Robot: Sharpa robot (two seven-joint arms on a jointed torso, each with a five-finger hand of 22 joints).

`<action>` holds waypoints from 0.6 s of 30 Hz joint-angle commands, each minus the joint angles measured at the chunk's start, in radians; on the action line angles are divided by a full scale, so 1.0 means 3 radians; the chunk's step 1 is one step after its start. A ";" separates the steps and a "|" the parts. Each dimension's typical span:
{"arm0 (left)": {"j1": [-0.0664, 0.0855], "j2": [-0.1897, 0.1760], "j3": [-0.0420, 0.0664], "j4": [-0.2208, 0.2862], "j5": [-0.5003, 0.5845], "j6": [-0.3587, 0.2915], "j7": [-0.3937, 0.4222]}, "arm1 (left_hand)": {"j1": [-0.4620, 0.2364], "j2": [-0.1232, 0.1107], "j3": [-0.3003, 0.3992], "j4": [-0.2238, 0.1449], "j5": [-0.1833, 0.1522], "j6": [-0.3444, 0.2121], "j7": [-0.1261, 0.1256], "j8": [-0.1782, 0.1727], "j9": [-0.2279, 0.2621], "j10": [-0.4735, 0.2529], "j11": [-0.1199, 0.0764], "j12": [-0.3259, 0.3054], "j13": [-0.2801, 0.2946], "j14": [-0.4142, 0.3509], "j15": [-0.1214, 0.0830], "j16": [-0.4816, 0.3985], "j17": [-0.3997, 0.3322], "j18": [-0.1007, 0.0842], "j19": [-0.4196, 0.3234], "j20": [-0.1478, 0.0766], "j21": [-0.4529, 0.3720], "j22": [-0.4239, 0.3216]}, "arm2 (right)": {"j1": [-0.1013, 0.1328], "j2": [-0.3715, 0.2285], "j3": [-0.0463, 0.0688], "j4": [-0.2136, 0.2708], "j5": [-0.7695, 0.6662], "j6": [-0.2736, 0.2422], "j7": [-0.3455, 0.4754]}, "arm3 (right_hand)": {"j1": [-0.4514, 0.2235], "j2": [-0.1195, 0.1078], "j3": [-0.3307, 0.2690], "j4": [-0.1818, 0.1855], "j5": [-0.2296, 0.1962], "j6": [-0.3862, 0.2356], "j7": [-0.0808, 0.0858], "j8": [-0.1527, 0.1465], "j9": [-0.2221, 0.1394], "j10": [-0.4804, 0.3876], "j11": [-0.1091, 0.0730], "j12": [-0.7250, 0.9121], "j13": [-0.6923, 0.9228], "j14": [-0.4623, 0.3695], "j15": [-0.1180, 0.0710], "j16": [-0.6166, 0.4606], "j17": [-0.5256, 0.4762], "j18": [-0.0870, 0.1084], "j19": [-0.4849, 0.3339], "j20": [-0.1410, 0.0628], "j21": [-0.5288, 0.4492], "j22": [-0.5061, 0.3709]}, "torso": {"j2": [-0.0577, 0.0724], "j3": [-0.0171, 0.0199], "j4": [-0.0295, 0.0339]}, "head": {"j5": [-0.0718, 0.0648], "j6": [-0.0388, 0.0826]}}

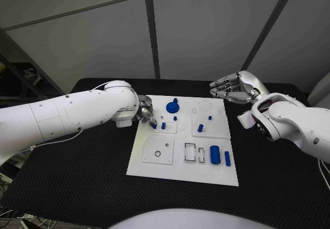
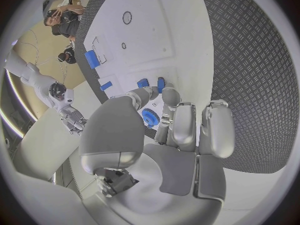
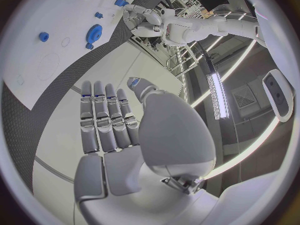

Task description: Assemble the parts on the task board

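1. Task board (image 1: 180,169) lying in the middle of the black table (image 1: 82,181), white plate with recesses and blue parts on it.
2. Left hand (image 1: 146,112) hovering over the board's left edge, fingertips down by a short blue peg (image 1: 153,125); whether pinching it or only touching, cannot tell from the head view.
3. Left wrist view showing the left hand's fingers (image 2: 181,125) bunched together with two small blue pegs (image 2: 152,83) just past the tips, and the blue gear (image 2: 150,118) partly hidden behind the thumb; grasp still unclear.
4. Right hand (image 1: 233,88) hanging off the board's far right corner, above the table, apart from every part; right wrist view showing its fingers (image 3: 106,117) straight, side by side, holding nothing, so released.
5. Standing on the board in the head view: blue gear (image 1: 172,106) near the far edge, small pegs around it, two pegs (image 1: 200,128) on the right panel, a large blue cylinder (image 1: 215,154) and a slimmer blue bar (image 1: 227,158) near the right edge.
6. Left arm (image 1: 62,117) blocking the table to the left of the board.
7. Right wrist view catching the gear (image 3: 94,31) and the left hand (image 3: 142,19) from across the board.
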 commanded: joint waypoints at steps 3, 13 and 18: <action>-0.0013 0.0040 -0.0017 -0.0016 -0.0021 0.0152 -0.0055 | -0.0078 0.0000 0.0389 -0.0408 0.0011 0.0041 -0.0013 0.0034 0.0016 0.0100 -0.0061 0.0026 -0.0003 0.0069 -0.0025 0.0020 0.0003 -0.0015 0.0090 -0.0020 0.0037 0.0211 | 0.0006 -0.0001 0.0003 0.0005 0.0007 0.0019 0.0022 | -0.0034 0.0003 -0.0009 -0.0005 0.0016 -0.0003 0.0017 -0.0019 -0.0001 -0.0011 0.0015 -0.0011 -0.0004 -0.0014 0.0010 0.0003 -0.0006 0.0036 0.0024 -0.0004 -0.0024 -0.0008 | 0.0000 0.0001 -0.0002 | -0.0002 -0.0011; -0.0013 0.0081 -0.0025 -0.0062 -0.0020 0.0149 -0.0088 | -0.0193 0.0033 0.0227 -0.0354 0.0001 0.0074 -0.0060 0.0076 0.0042 0.0175 -0.0093 0.0085 0.0057 0.0072 -0.0046 0.0022 0.0006 -0.0028 0.0112 -0.0038 0.0087 0.0266 | 0.0006 -0.0004 0.0003 0.0008 0.0007 0.0019 0.0020 | -0.0034 0.0003 -0.0009 -0.0005 0.0016 -0.0003 0.0017 -0.0019 -0.0001 -0.0011 0.0015 -0.0011 -0.0004 -0.0014 0.0010 0.0003 -0.0006 0.0036 0.0024 -0.0004 -0.0024 -0.0008 | 0.0001 0.0001 0.0001 | -0.0010 -0.0016; -0.0013 0.0086 -0.0026 -0.0073 -0.0020 0.0145 -0.0100 | -0.0224 0.0046 0.0156 -0.0336 -0.0001 0.0097 -0.0077 0.0088 0.0047 0.0206 -0.0104 0.0120 0.0092 0.0074 -0.0054 0.0025 0.0008 -0.0038 0.0129 -0.0044 0.0126 0.0305 | 0.0006 -0.0005 0.0003 0.0010 0.0007 0.0019 0.0020 | -0.0034 0.0003 -0.0009 -0.0005 0.0016 -0.0003 0.0017 -0.0019 -0.0001 -0.0011 0.0015 -0.0011 -0.0004 -0.0014 0.0010 0.0003 -0.0006 0.0036 0.0024 -0.0004 -0.0024 -0.0008 | 0.0001 0.0000 0.0000 | -0.0014 -0.0019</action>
